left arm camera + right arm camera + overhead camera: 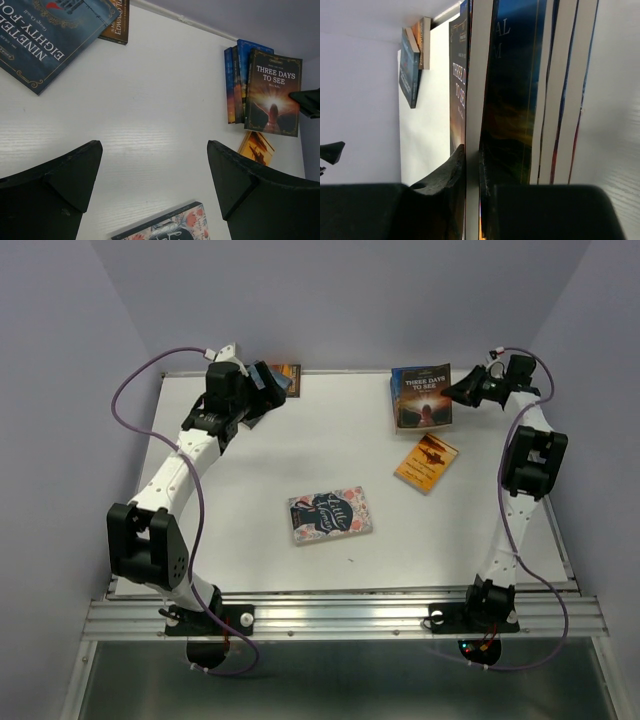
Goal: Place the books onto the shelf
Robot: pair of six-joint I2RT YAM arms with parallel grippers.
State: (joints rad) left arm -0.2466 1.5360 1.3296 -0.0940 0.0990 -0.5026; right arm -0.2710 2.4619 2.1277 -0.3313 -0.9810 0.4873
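Note:
My right gripper [472, 160] is shut on the top book, "Three Days to See" [420, 398], at its page edge [472, 100]. That book is face up at the back right over a stack of flat books [234, 85]. An orange book [427, 462] lies flat in front of it. A navy book with pink flowers [330, 515] lies flat mid-table. My left gripper [155, 170] hangs open over bare white table at the back left, holding nothing. The shelf is out of view.
Two more books lean at the back left by my left wrist: a blue "Nineteen Eighty-Four" [45, 35] and a brown one [117, 22]. Grey walls enclose the white table [300, 450] on three sides. A metal rail [340, 615] runs along the near edge.

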